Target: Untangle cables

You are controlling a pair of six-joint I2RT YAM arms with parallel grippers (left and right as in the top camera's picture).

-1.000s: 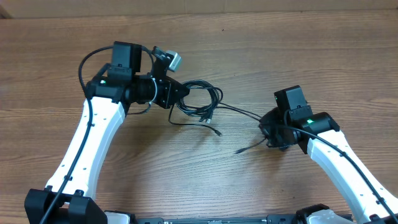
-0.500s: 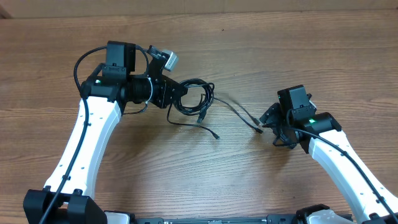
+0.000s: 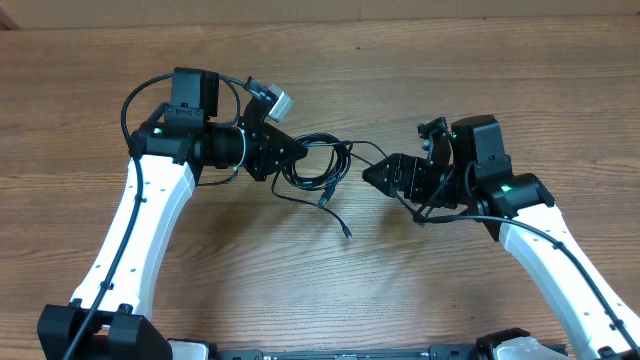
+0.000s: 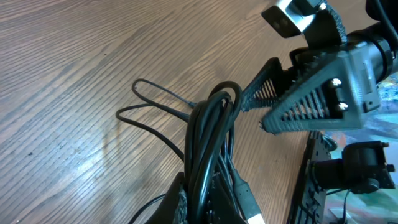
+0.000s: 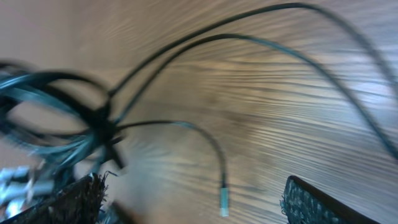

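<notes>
The cables (image 3: 325, 162) are a bundle of thin black loops over the middle of the table, with one loose end trailing to a small plug (image 3: 346, 233). My left gripper (image 3: 296, 150) is shut on the left side of the bundle. In the left wrist view the cords (image 4: 214, 134) run up out of its jaws (image 4: 208, 208), a USB plug (image 4: 252, 211) beside them. My right gripper (image 3: 372, 175) stands open just right of the bundle, holding nothing. In the right wrist view its wide-apart fingers (image 5: 314, 202) frame a plug end (image 5: 224, 202) hanging above the wood; the bundle (image 5: 59, 121) is blurred at left.
The wooden table (image 3: 420, 70) extends all round. My left arm (image 3: 150, 220) and right arm (image 3: 550, 250) reach in from the front edge, each with its own thicker black wire. A small camera block (image 3: 272, 98) sits on the left wrist.
My right gripper has opened and let go of the cable end it was pulling, then swung left and up toward the bundle. The stretched strand has sprung back. The left gripper has barely moved.
</notes>
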